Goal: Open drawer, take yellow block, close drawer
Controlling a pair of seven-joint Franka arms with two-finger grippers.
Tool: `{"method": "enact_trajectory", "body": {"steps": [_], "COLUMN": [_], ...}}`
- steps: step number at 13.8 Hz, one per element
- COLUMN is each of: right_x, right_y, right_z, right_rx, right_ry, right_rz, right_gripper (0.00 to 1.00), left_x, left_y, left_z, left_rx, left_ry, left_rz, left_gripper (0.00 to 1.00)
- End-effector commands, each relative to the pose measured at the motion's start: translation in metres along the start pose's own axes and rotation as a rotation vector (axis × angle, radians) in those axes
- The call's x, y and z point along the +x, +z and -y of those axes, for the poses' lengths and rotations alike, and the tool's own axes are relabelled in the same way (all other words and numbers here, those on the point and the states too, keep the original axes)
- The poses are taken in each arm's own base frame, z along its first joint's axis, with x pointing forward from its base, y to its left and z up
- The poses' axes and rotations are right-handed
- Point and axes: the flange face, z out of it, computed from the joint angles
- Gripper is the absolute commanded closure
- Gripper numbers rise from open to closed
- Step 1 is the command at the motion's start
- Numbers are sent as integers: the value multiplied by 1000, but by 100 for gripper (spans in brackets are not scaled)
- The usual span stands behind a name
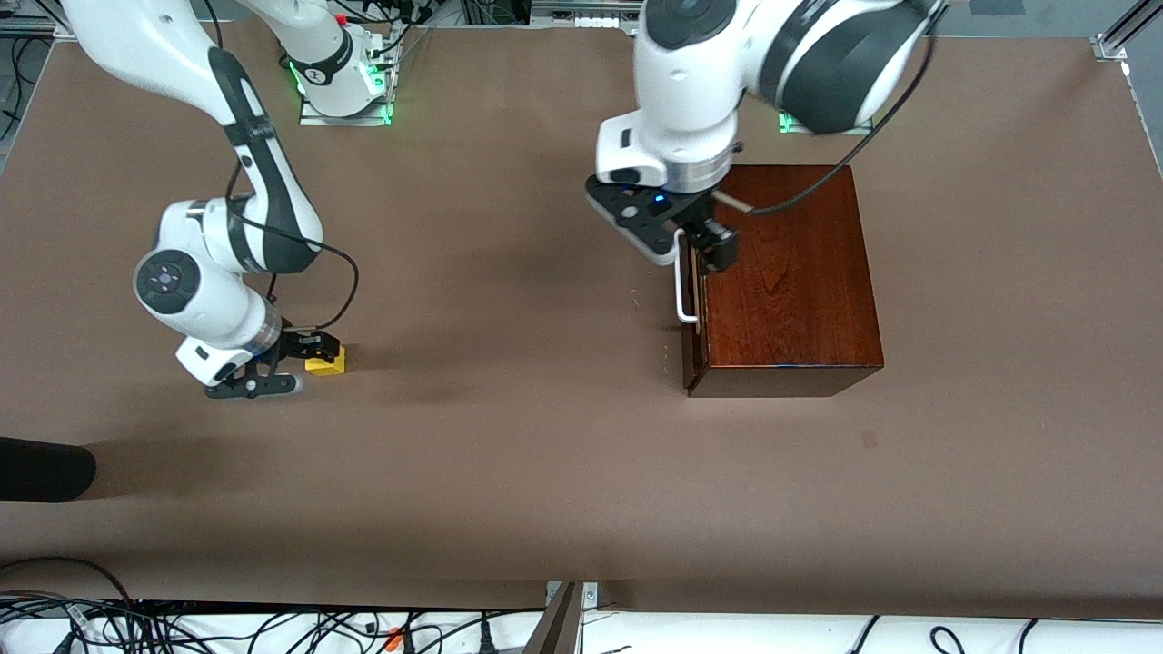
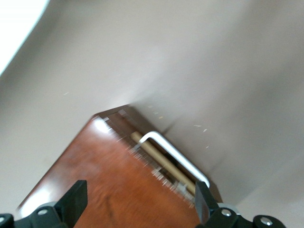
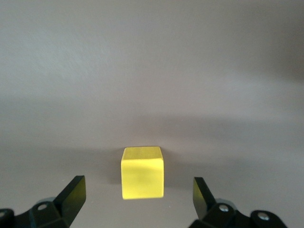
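Observation:
The yellow block (image 1: 325, 361) sits on the brown table toward the right arm's end. My right gripper (image 1: 304, 363) is low above the table near it, open, with the block just ahead of its fingertips and untouched; the right wrist view shows the block (image 3: 142, 172) between the spread fingers of my right gripper (image 3: 137, 186). The dark reddish wooden box (image 1: 790, 272) stands toward the left arm's end. Its drawer front (image 1: 690, 350) with the white handle (image 1: 681, 289) is almost flush; a thin pale strip (image 2: 161, 159) shows by the handle (image 2: 175, 152). My left gripper (image 1: 695, 247) is open over the box's top edge by the handle, seen also in the left wrist view (image 2: 140, 192).
A black object (image 1: 41, 468) lies at the table's edge at the right arm's end, nearer the front camera. Cables (image 1: 227, 627) run along the table's front edge. Bare brown table (image 1: 509, 345) lies between the block and the box.

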Motion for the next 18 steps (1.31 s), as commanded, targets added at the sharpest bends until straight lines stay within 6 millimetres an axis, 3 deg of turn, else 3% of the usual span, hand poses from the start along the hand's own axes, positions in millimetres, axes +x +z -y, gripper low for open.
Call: {"method": "enact_trajectory", "body": {"steps": [1,4,6,8,11,13,18], "right_x": [-8,-23,-42,-57,-58,-61,-67], "right_y": [-69,-148,-199,-242,-302,-324,-325], "right_z": [-14,-19,-22,-25,-29,-31,-35], "right_rx": [11,20,28,31,32,33,94], "right_ry": [12,26,31,29,33,33,54], "right_rz": [-59,-39,-49,-37,-3,9,50], "right_gripper": [0,0,0,0,0,0,0], "left_x": [-23,-53,-76,-102,-151,-171,-193], "left_y": [-26,-46,-55,-54,-41,-37,-31], "left_z": [49,101,125,165,216,240,260], "left_rx": [-26,-86,-63,-94,-170,-178,-177], "left_ry": [-144,-348,-412,-514,-653,-716,-728], "left_rz": [39,24,37,53,72,62,33], "left_gripper": [0,0,0,0,0,0,0]}}
